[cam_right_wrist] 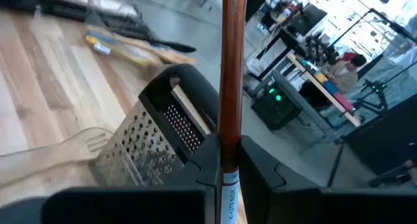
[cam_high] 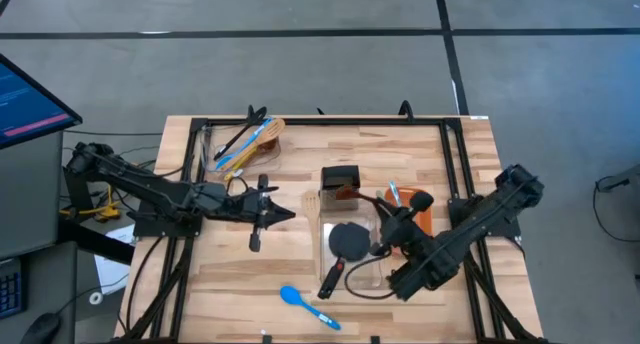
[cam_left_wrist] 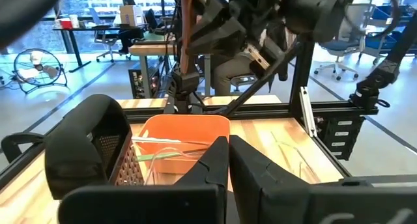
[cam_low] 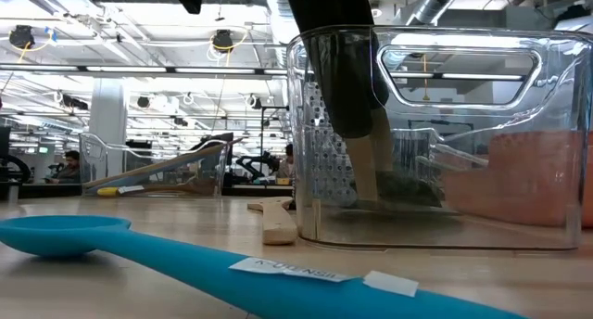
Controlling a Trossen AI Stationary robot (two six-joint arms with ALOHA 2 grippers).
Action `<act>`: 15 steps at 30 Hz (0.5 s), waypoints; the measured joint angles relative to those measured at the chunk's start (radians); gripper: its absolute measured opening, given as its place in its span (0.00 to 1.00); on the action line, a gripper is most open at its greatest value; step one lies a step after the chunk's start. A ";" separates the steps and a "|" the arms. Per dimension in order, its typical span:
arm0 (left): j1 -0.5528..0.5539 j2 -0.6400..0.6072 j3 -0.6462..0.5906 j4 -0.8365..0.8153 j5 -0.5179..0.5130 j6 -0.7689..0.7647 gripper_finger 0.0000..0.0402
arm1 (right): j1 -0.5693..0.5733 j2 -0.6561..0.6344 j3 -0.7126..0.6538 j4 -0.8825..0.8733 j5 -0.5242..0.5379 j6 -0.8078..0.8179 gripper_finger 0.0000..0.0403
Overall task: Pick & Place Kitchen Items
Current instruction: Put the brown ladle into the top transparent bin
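Right gripper [cam_right_wrist: 225, 175] was pinched on a slim reddish-brown wooden handle [cam_right_wrist: 232, 68], held upright, its long axis running straight up from between the fingers. In the high view this gripper [cam_high: 392, 227] hung over the clear bin [cam_high: 325, 246] at table centre. Box grater [cam_right_wrist: 153, 139] stood upright just beside the held handle, behind the bin; a black turner [cam_high: 348, 240] lay in the bin, its handle poking out toward the front edge.

Judged: the handle was being lowered into or lifted out of the bin; which one could not be told. The move turns on keeping that upright axis clear of the grater close alongside.

Left gripper [cam_high: 262, 212] sat pressed together, empty, over bare table left of the bin. Blue spoon [cam_high: 303, 301] lay loose near the front edge, long axis slanting across the table, roughly between the two arms. More utensils [cam_high: 245, 142] rested in a far-left tray [cam_high: 206, 147], nearer the left arm.
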 joint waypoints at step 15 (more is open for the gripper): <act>0.023 0.172 0.000 0.242 -0.011 -0.077 0.00 | -0.095 0.003 -0.268 0.428 0.173 -0.070 0.06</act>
